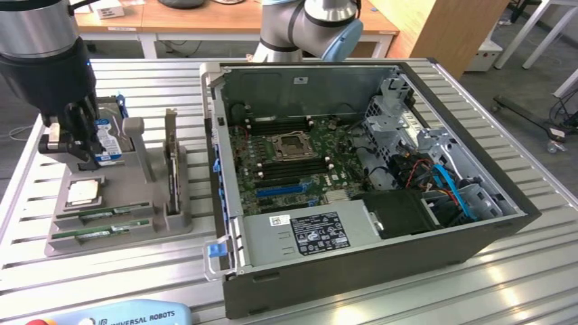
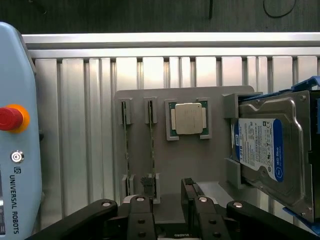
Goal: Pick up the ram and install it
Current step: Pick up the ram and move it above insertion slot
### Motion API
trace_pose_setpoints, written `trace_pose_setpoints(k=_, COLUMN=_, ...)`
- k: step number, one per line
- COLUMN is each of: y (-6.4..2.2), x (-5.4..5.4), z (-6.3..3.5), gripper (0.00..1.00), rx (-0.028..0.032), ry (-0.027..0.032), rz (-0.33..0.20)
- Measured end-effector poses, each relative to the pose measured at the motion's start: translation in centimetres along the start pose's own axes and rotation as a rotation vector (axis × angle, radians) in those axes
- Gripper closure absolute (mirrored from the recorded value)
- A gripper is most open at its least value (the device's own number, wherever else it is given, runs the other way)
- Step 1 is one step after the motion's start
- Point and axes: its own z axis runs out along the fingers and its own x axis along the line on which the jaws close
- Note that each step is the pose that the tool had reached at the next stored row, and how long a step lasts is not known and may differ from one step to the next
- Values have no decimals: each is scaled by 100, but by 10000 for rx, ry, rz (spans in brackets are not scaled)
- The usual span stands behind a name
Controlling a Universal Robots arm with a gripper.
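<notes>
In the exterior view, the tool (image 1: 80, 152) hangs over the gray holder (image 1: 145, 196) on the exterior view's left. It is right by the drive (image 1: 108, 139), which stands on its edge in the holder. The tool is holding nothing.

Two rams sit in slots at the holder's other end, the end closer to the camera. One ram (image 1: 101, 217) is closer to the tool, and the second ram (image 1: 97, 233) lies just beside it, a bit further off. Both lie low, down below the tool. Each one's long side runs from the exterior view's left to its right. The open case (image 1: 361, 169) sits on the surface (image 1: 135, 284) at the exterior view's right. No ram has been put in it yet.

In the wrist view, the tool (image 2: 165, 200) is spread wide, with empty space between its fingers (image 2: 192, 195). The two rams show as thin lines, because they stand on edge. The ram (image 2: 151, 145) closest to the chip (image 2: 189, 118) has one end near the tool, about in line with the gap between the fingers. Its long side points straight away from the tool. The second ram (image 2: 126, 150) lies beside it the same way, a little off to the side of the gap. The drive (image 2: 270, 150) is past the chip, well apart from both rams.

I think the tool is closest to the ram by the chip, but it is not touching it.
</notes>
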Motion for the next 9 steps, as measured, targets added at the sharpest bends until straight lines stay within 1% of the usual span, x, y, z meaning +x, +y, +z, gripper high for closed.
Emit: trace_pose_setpoints(k=9, y=0, x=0, z=1, gripper=64, rx=0, ry=0, rz=0)
